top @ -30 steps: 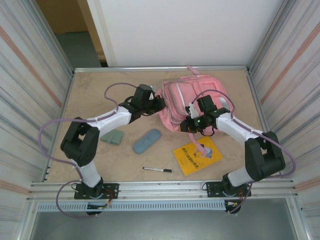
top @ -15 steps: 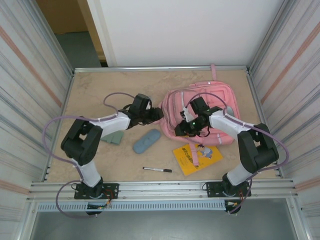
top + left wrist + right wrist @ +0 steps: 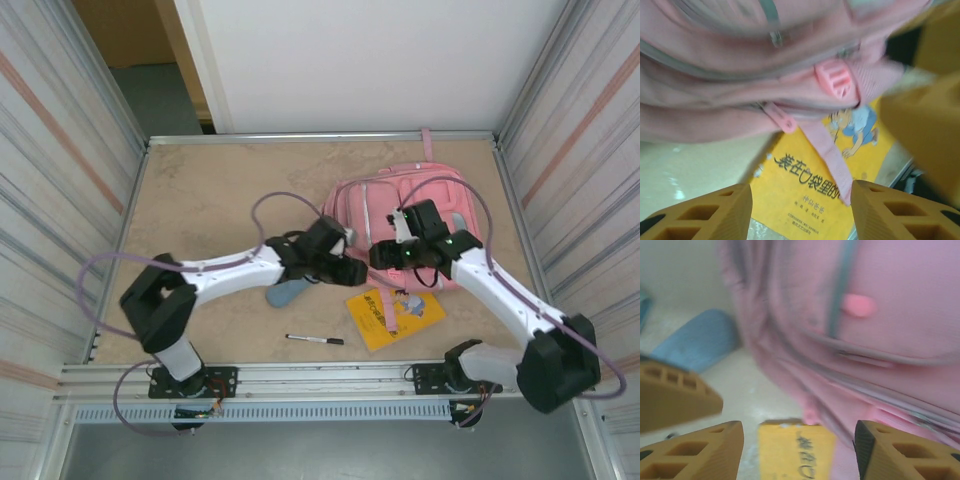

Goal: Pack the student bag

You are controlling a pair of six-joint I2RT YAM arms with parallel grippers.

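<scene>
Spread and pinching nothing, the jaws of the left gripper (image 3: 801, 205) hang just off the near-left corner of the student bag (image 3: 740, 90), a large soft pink fabric backpack with silver zip lines. The right gripper (image 3: 799, 447) has its jaws parted too, with nothing between them. It sits low at the bag's near edge, close beside the left one.

The bag lies flat at the far right of the beige bench (image 3: 200, 190), pocket side up. A flat yellow paperback with a cartoon cover (image 3: 420, 308) touches the bag's near edge, and a pink webbing strap (image 3: 388, 312) from the bag trails across that cover. Left of the bag, partly under the left arm, sits an oval blue fabric pouch (image 3: 284, 295). A slim black pen (image 3: 315, 340) lies well nearer than the bag.

As I judge it, the two grippers are so close together that a careless move by either could knock the other. Lifting the paperback would likely drag the strap, which could tug the bag askew or tip the paperback out of the grip. Whether any zip is open I cannot tell. A shut or sagging mouth in this soft fabric would block anything pushed at it.
</scene>
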